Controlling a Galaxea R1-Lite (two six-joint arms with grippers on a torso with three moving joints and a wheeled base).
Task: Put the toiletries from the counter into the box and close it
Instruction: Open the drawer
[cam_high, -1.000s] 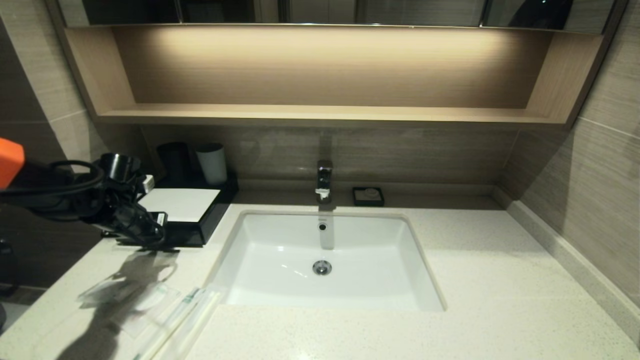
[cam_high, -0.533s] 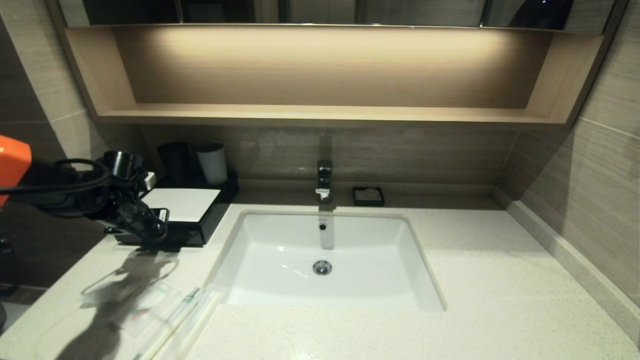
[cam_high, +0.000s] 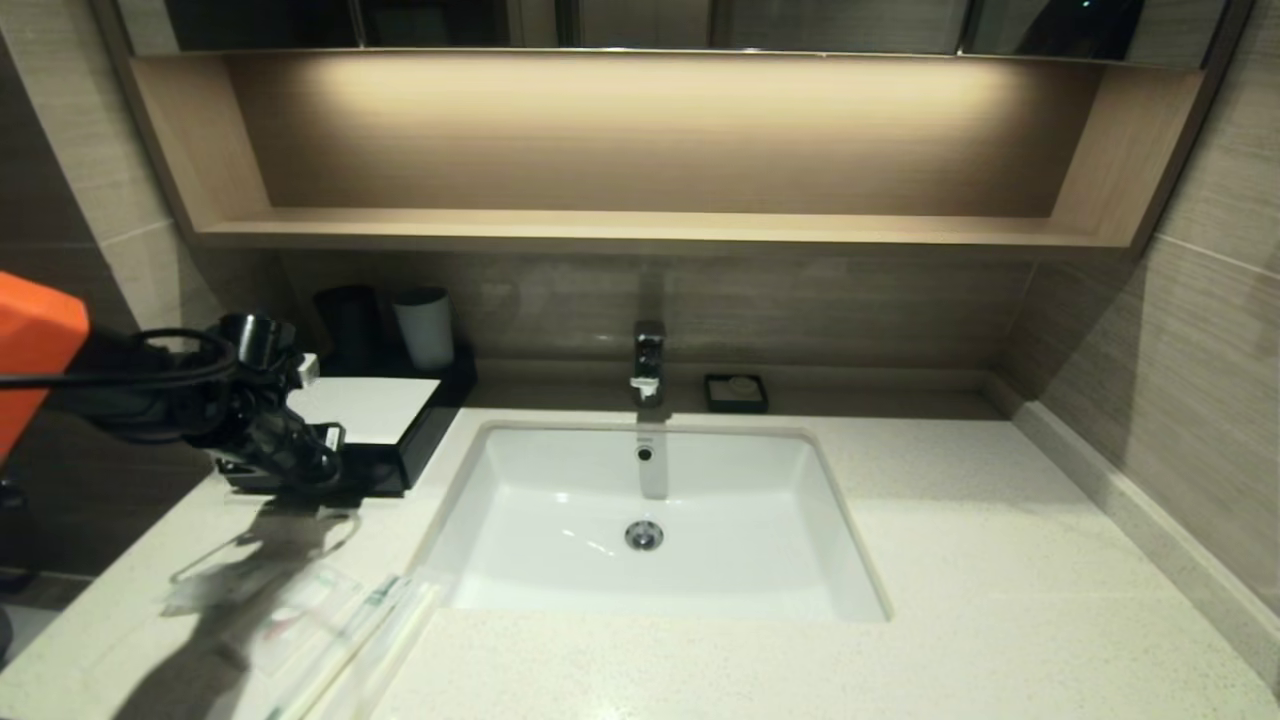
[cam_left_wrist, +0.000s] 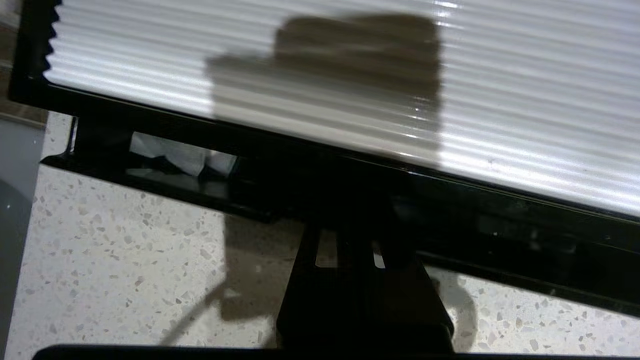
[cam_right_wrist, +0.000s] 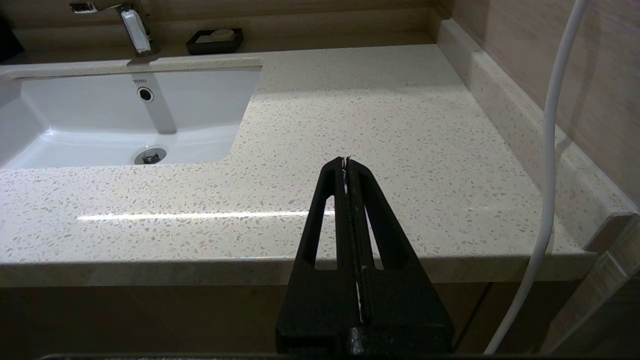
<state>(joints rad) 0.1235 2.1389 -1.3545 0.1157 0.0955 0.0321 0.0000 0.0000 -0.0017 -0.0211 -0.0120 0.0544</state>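
one black box (cam_high: 385, 420) with a white ribbed top sits at the desk's (cam_high: 950, 560) back left corner, its front drawer a little way out, something pale showing in the gap. left pincer (cam_high: 325, 465) closed tight, holding nothing, its tip at the drawer front, right against it or nearly so, can't tell which. toiletries (cam_high: 320, 620) lie on the desk near the front left edge, left of the one white sink (cam_high: 650, 520): about two squarish clear packets and two or three long thin ones, overlapping, exact count unclear. two cups behind the box, one black cup (cam_high: 348, 318), one white cup (cam_high: 424, 326). one tap (cam_high: 648, 362) at the back edge, one small soap dish (cam_high: 736, 392) beside it. right pincer (cam_right_wrist: 346, 162) closed, empty, parked off the desk's front edge on the right side, well apart from everything.
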